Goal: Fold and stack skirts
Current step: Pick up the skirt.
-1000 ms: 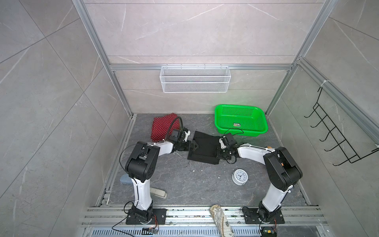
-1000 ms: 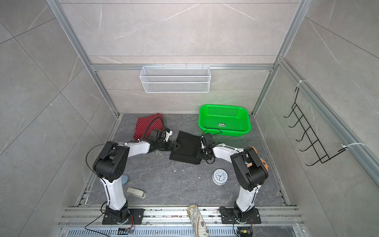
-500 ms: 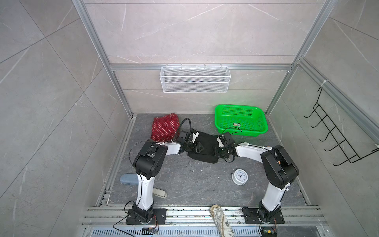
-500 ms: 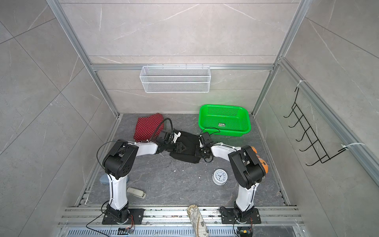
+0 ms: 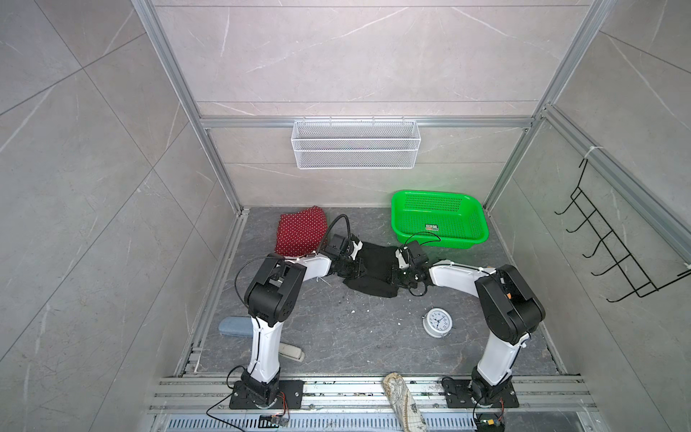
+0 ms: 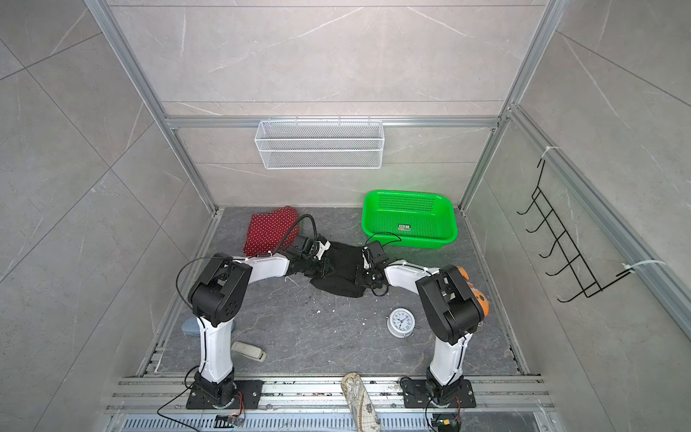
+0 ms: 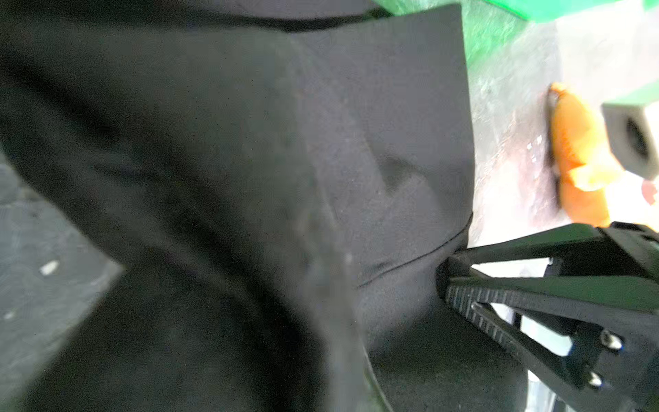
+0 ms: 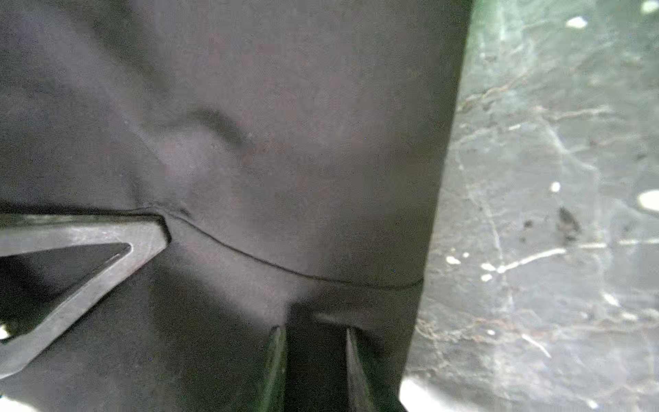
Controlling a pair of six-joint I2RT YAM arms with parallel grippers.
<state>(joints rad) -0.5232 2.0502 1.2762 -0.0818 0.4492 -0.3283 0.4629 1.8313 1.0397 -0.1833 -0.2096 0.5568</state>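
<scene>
Arms (image 5: 314, 266) low, inward, at black skirt (image 5: 375, 262)

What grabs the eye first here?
The bright green basket at the back right of the floor stands out most against all the grey. Next, the left arm and the right arm reach in from either side onto the crumpled black skirt in the middle of the floor. The red polka-dot skirt lies at the back left, just behind the left arm's wrist.
</scene>
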